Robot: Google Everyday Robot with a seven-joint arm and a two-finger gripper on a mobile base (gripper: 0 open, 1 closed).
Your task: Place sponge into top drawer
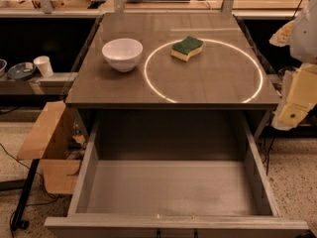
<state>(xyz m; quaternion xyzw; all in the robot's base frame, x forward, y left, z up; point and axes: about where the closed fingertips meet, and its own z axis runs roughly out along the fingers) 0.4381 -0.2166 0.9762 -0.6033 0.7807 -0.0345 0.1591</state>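
Note:
The sponge (187, 48), yellow foam with a dark green top, lies on the grey tabletop (213, 83) at the back, inside a bright ring of reflected light. The top drawer (168, 187) is pulled fully open below the table's front edge; its flat grey bottom holds nothing. My arm and gripper (297, 95) show as white and cream parts at the right edge of the view, beside the table's right side, well to the right of the sponge and above the drawer's right wall. Nothing shows in the gripper.
A white bowl (122, 54) stands on the tabletop left of the sponge. A cardboard piece (47, 133) leans at the table's left side. A paper cup (44, 66) and a dish (21, 71) sit on a low shelf at far left.

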